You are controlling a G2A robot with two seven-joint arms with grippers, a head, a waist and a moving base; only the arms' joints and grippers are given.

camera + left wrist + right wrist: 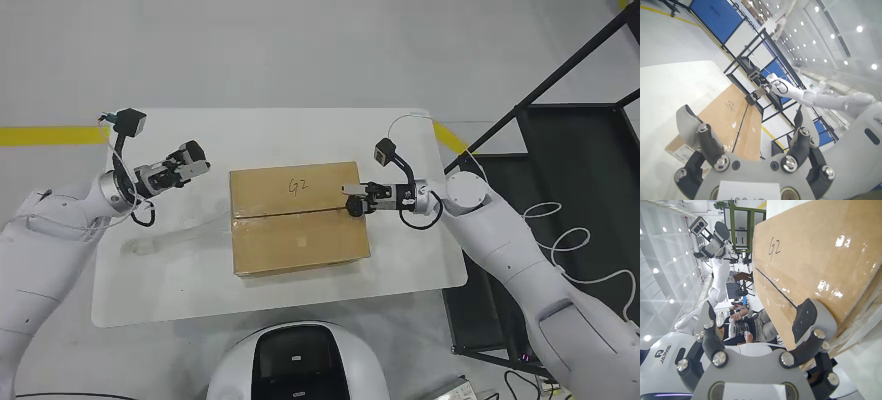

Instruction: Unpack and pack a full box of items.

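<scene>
On table [150,290]: shut box [295,215] [725,117] [810,256], flanked by two open pincers.

Right pincer [350,198] [756,308] is held at the box's right edge, at the end of the lid seam [290,210], jaws spread wide with nothing gripped. One pad [804,321] is set against the lid beside the seam; whether it touches cannot be told. The other finger is kept off the box. Left pincer [197,160] [742,115] is held over bare table, apart from the box's left end, jaws likewise wide and empty. Glossy clear tape [829,289] is laid along the seam. Two black handwritten characters [297,185] [730,107] [774,248] are marked on the lid half farther from the robot. A white label [683,153] is stuck near the box's left end, its print too small to be read.
</scene>
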